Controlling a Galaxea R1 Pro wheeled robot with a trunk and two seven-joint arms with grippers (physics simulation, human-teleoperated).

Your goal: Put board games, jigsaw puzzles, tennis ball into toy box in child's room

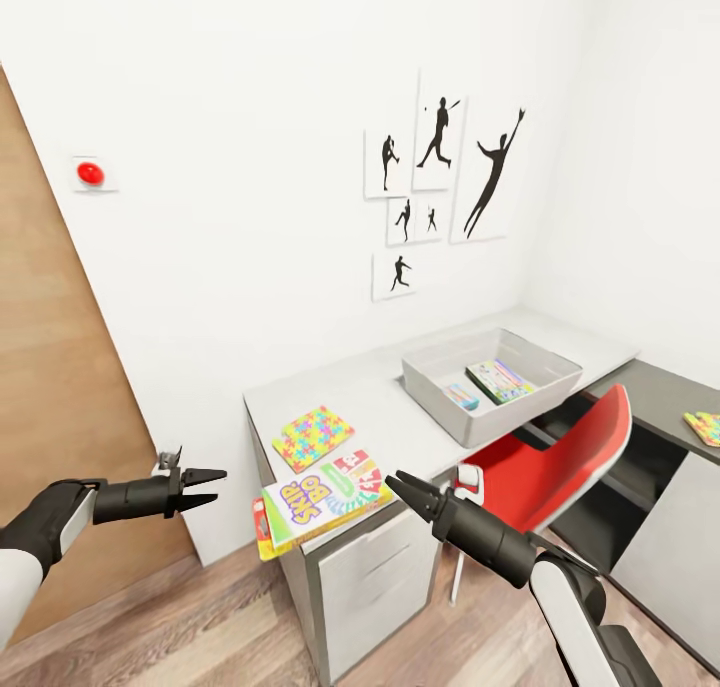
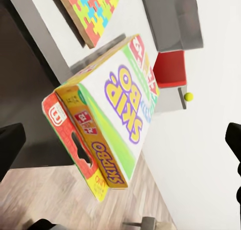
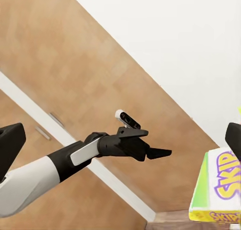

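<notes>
Left gripper (image 1: 212, 488) and right gripper (image 1: 398, 487), both spread apart and empty, flank the "SKIP-BO" board game (image 1: 322, 499) overhanging the tabletop (image 1: 400, 422) at lower centre.

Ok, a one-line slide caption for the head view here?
Both open grippers, left and right, flank the Skip-Bo board game overhanging the table edge.

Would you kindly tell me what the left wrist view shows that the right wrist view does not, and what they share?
Left wrist view alone: the colourful jigsaw puzzle board, a small yellow-green tennis ball, the red chair seat and the pale grey-white table top.
Right wrist view alone: the open black left gripper before a brown wooden door.
Both: the yellow-green Skip-Bo board game box.
</notes>
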